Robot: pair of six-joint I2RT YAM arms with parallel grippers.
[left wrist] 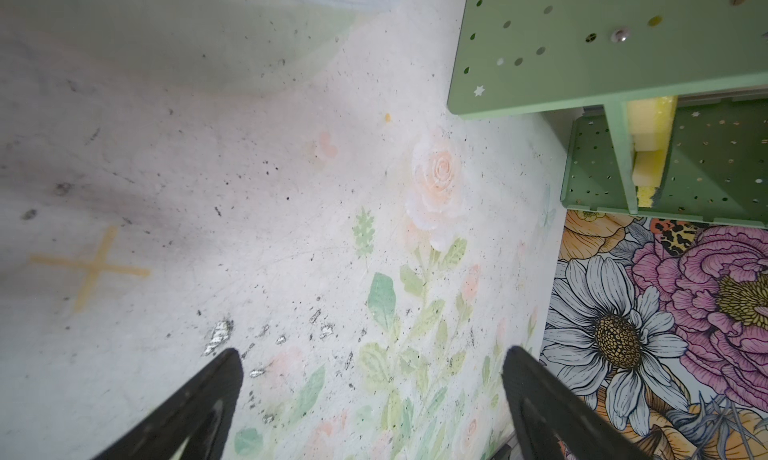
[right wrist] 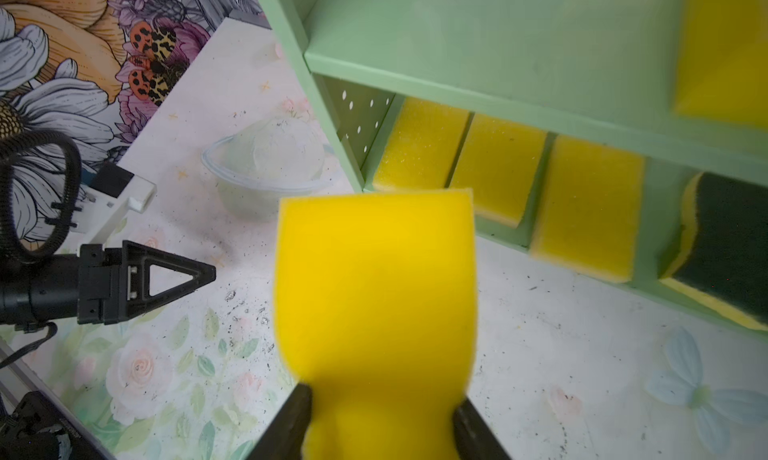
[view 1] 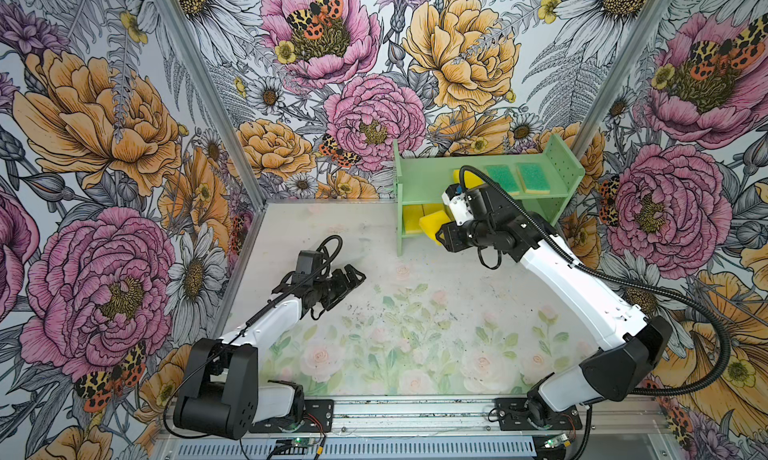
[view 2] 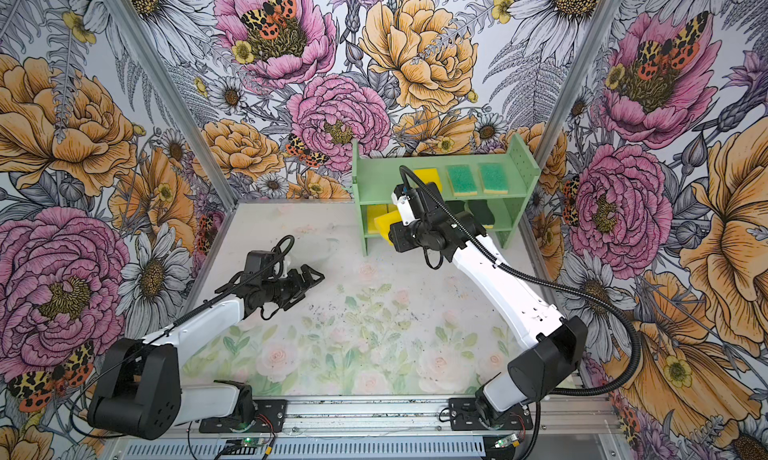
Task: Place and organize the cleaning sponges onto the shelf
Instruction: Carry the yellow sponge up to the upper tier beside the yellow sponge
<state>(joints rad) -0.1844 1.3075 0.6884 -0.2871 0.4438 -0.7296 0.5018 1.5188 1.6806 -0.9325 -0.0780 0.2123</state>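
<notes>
Right end effector (right wrist: 382, 395) clenched on a plain yellow sponge (right wrist: 374, 279), pinched narrow at the grip, just before the lower tier of the mint-green shelf (view 1: 419, 179). Lower tier: three yellow sponges (right wrist: 498, 166) and a dark-green-topped sponge (right wrist: 731, 237). Upper tier: a yellow sponge and two teal-topped sponges (view 1: 502, 178). Left end effector (left wrist: 372, 354) spread, empty, over the bench (view 1: 415, 312).

shelf (view 1: 419, 181): mint green, side panels dotted with small holes. held sponge (right wrist: 374, 287) — plain bright yellow. two upper-tier sponges (view 1: 500, 179): teal tops over yellow. table mat (view 1: 415, 312) — pale, faded pink roses, green leaves. walls (view 1: 104, 146): pink and orange florals.
</notes>
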